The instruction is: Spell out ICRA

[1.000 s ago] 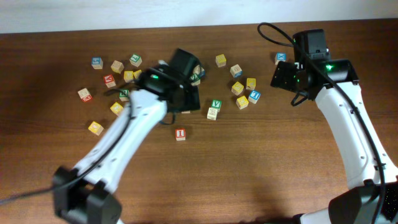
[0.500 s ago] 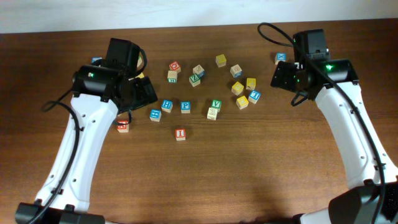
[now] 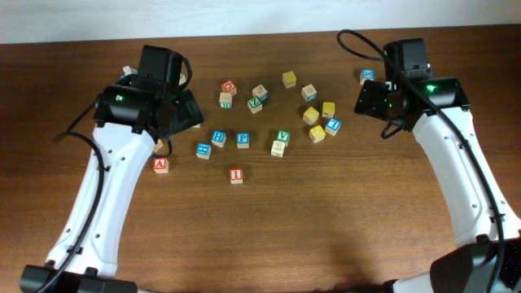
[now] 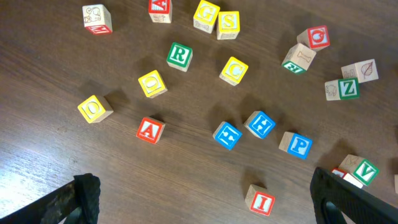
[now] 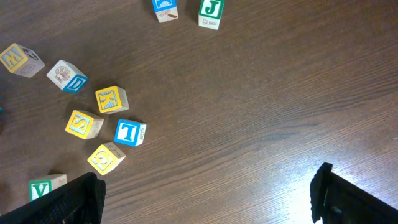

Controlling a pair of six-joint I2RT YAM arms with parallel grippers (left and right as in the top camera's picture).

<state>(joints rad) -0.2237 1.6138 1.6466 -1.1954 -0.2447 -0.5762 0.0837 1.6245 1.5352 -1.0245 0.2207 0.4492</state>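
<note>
In the left wrist view the red I block [image 4: 260,200] lies low between my fingers. The red A block [image 4: 150,130], yellow C block [image 4: 234,70] and green R block [image 4: 179,56] lie further out on the wood. From overhead the I block [image 3: 236,175] and A block [image 3: 160,165] show; C and R are hidden under my left arm. My left gripper [image 4: 205,208] is open and empty above the left blocks [image 3: 181,112]. My right gripper [image 5: 208,205] is open and empty over bare wood at the right [image 3: 374,99].
Loose letter blocks lie around: blue P [image 4: 298,144], blue H [image 4: 259,124], yellow O [image 4: 152,83], green Z [image 4: 345,88]. In the right wrist view there are yellow K [image 5: 111,99], blue T [image 5: 129,132] and green J [image 5: 210,14]. The table's front half is bare wood.
My left arm swung from the middle blocks to the left side of the table, uncovering the blue blocks and the A. The right arm has not moved.
</note>
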